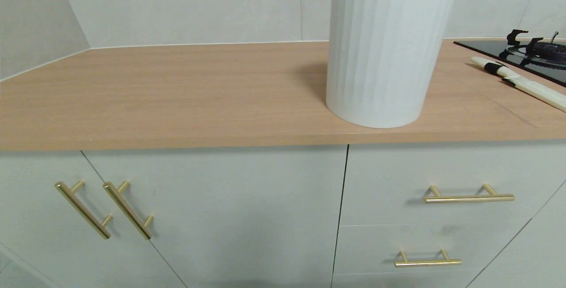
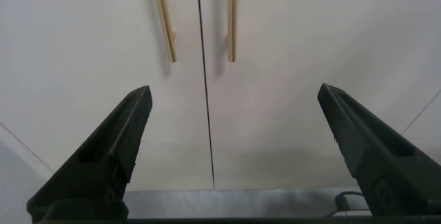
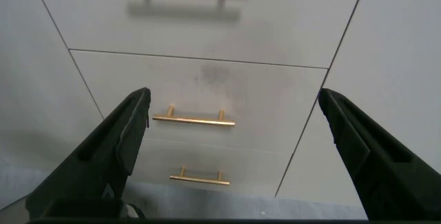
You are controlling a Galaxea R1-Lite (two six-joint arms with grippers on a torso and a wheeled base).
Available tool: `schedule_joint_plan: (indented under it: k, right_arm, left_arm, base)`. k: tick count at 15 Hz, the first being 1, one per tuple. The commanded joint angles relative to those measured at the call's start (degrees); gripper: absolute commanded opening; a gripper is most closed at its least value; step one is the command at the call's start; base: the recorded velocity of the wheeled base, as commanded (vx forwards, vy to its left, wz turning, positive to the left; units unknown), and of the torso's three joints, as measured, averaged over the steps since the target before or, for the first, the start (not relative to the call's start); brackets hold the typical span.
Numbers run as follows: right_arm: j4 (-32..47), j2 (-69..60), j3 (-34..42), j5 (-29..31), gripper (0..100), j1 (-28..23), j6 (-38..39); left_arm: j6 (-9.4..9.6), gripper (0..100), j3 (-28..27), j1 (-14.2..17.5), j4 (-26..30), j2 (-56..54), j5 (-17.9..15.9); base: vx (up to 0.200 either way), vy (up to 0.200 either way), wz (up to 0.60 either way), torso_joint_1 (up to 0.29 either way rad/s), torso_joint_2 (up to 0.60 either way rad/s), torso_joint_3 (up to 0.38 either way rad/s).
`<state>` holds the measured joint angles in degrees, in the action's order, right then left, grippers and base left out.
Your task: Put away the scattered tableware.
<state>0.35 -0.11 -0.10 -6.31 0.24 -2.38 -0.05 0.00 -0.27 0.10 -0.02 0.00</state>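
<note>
— Two grippers noted. We see the left gripper (image 2: pixel 234 155) with fingers (image 2: pixel 117 148) spread wide, facing the seam between two cabinet doors (image 2: pixel 289 100), with gold handles (image 2: pixel 165 24) on either side.
— Right gripper (image 3: pixel 234 155) likewise spread, holding nothing, before the drawers (image 3: pixel 207 86).
— Tableware?
— We log a cream knife (image 1: pixel 530 87) lying on the wooden countertop (image 1: pixel 177 93), just beside the black cooktop (image 1: pixel 522 53). White ribbed tub (image 1: pixel 380 49) upright near the front edge, apart from the knife.
</note>
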Motion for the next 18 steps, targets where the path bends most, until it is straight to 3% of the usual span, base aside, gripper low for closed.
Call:
schedule_joint_plan:
  k: [1, 8, 18]
  right_arm:
    - [0.0, 0.1, 0.0, 0.0, 100, 0.0, 0.0]
    - [0.0, 0.1, 0.0, 0.0, 100, 0.0, 0.0]
    - [0.0, 0.1, 0.0, 0.0, 100, 0.0, -0.1]
  left_arm:
    - [-0.04, 100, 0.0, 0.0, 0.0, 0.0, 0.0]
    - [-0.04, 100, 0.0, 0.0, 0.0, 0.0, 0.0]
    - [-0.04, 100, 0.0, 0.0, 0.0, 0.0, 0.0]
  base:
    - [0.0, -0.2, 0.0, 0.002, 0.0, -0.002]
    - [0.0, -0.2, 0.0, 0.002, 0.0, 0.004]
    - [0.0, 0.0, 0.0, 0.0, 0.0, 0.0]
